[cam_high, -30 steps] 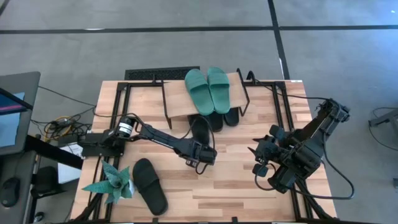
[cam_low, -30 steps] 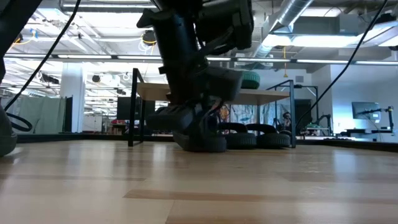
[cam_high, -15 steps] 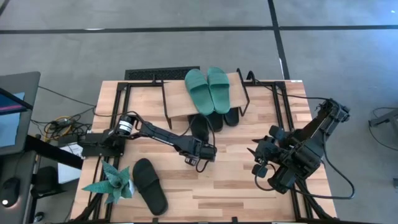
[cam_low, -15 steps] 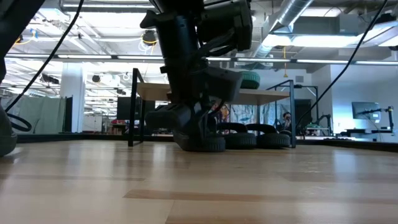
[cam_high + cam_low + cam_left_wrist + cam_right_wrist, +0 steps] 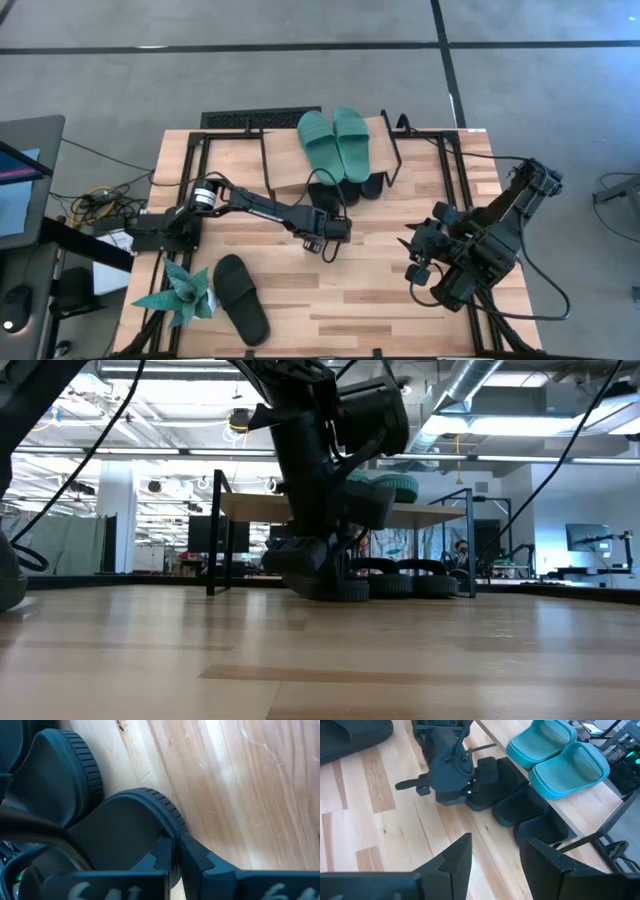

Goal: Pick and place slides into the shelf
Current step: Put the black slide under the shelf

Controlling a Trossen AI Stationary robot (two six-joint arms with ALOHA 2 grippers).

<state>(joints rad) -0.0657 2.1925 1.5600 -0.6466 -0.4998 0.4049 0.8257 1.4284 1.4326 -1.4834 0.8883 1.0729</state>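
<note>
Up at the far edge of the table [image 5: 400, 300], the shelf [image 5: 285, 160] carries two teal slides [image 5: 336, 143] side by side on its slanted wooden top. Beneath it, black slides [image 5: 520, 807] lie on the tabletop, tucked under the plank. The left gripper [image 5: 328, 226] reaches in from the left and sits low just in front of the shelf, its fingers pinched tight on the rim of a black slide [image 5: 125, 827], which rests against the others under the shelf. Another black slide [image 5: 241, 298] lies alone near the front left of the table, just beside a teal paper plant [image 5: 180, 295]. The right gripper [image 5: 415, 258] waits at the right side of the table, well apart from the shelf, its fingers [image 5: 455, 857] partly open and holding nothing.
</note>
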